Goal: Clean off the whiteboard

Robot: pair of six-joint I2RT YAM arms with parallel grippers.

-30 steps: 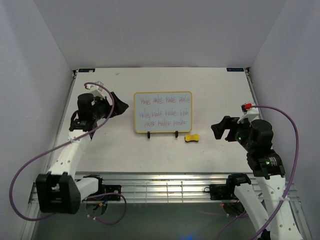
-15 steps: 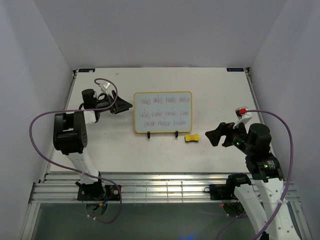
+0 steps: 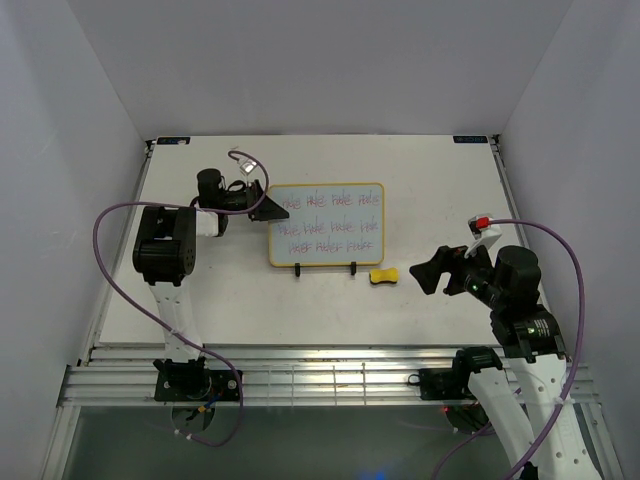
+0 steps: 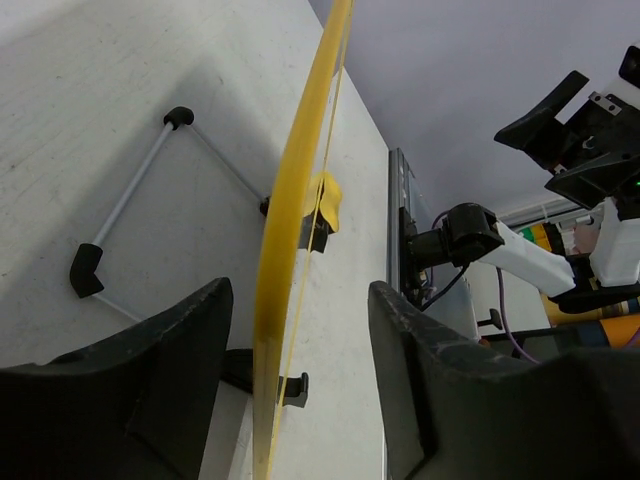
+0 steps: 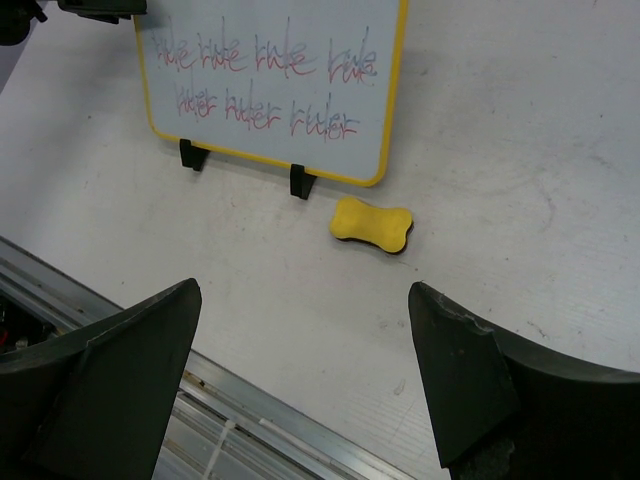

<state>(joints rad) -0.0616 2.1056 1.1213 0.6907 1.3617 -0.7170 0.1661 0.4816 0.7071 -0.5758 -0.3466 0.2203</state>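
The whiteboard (image 3: 326, 224) leans on a silver wire stand (image 4: 130, 195) mid-table, its yellow-framed face covered in pink-red handwriting (image 5: 270, 80). My left gripper (image 3: 272, 208) is at the board's left edge. In the left wrist view the yellow frame (image 4: 290, 200) runs edge-on between my two fingers, with a gap on each side, so the left gripper (image 4: 298, 290) is open around it. A yellow sponge eraser (image 3: 384, 275) lies in front of the board's right foot (image 5: 371, 225). My right gripper (image 3: 428, 272) hovers open just right of it (image 5: 303, 288), holding nothing.
The stand's two black feet (image 3: 325, 267) poke out under the board's front edge. A metal rail (image 3: 320, 365) runs along the table's near edge. White walls close in the left, right and back sides.
The left arm has swung right, from the table's left side up to the board's left edge, and its jaws have narrowed around the frame. The right gripper dipped slightly toward the eraser.
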